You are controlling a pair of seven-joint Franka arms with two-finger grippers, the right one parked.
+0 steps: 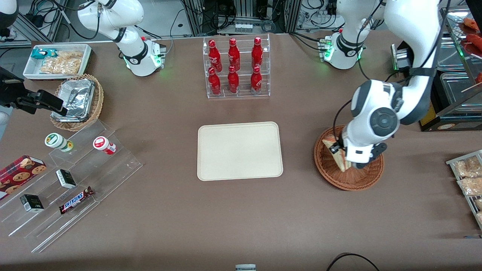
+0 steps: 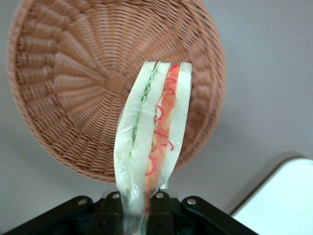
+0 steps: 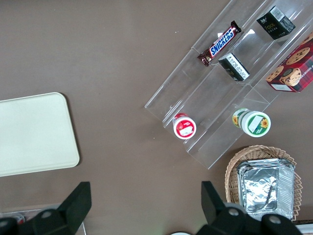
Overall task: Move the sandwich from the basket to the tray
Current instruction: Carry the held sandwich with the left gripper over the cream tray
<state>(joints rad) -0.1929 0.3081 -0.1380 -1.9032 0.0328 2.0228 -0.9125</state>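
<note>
Left arm's tool [image 1: 344, 160] sits over the reddish-brown wicker basket [image 1: 361, 180] at right of centre in the front view, clamped on the sandwich [image 1: 339, 156], which is wrapped in clear film and held by one end between the fingers. In the wrist view the sandwich [image 2: 154, 142] sticks out from the tool [image 2: 139, 215] with its cut edge facing the camera: white bread, green stripe on one side, red-orange on the other. The basket [image 2: 73, 88] shows below it in that view, nothing else in its bowl visible; sandwich looks lifted off the weave, though actual contact can't be confirmed. The sandwich shows as a pale wedge [image 1: 329, 142] at the basket's rim in the front view, partly hidden by the arm. Cream tray [image 1: 240, 150] lies flat in the middle of the front frame on the brown desk [image 1: 241, 218], bare, well apart from the basket; a corner of the tray [image 2: 281, 200] also shows in the wrist view. Upper centre of front frame: clear rack with six red bottles [image 1: 235, 66]. Left part of front frame: foil-lined tan basket [image 1: 77, 101], white bin of snacks [image 1: 58, 60], clear stepped stand [image 1: 75, 180] carrying a Snickers bar [image 1: 76, 199], cookie box [image 1: 20, 171], two small dark cartons and two round tubs. Right edge: packaged snacks [image 1: 467, 173].
</note>
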